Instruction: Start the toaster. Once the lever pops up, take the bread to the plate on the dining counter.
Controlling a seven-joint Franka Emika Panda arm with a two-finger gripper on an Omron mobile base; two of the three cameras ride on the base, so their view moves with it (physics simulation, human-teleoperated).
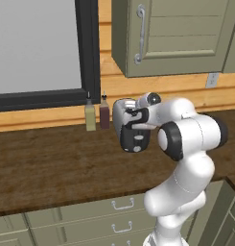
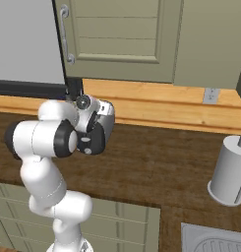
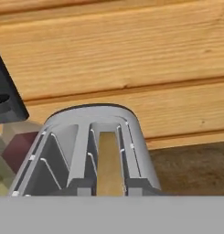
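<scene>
The silver toaster stands at the back of the dark wood worktop, its black end panel with a round knob facing me. My hand is pressed against that end, just above the panel, and my gripper is too hidden there to read. The right base view shows the toaster behind my wrist. From above, in the hand view, the toaster shows two slots, and the tan bread sits down in the right one. My hand covers the lever. The plate and the dining counter are out of view.
Two bottles stand just left of the toaster, below a dark-framed window. A sage wall cabinet hangs above. A paper towel roll and a sink corner lie to the right.
</scene>
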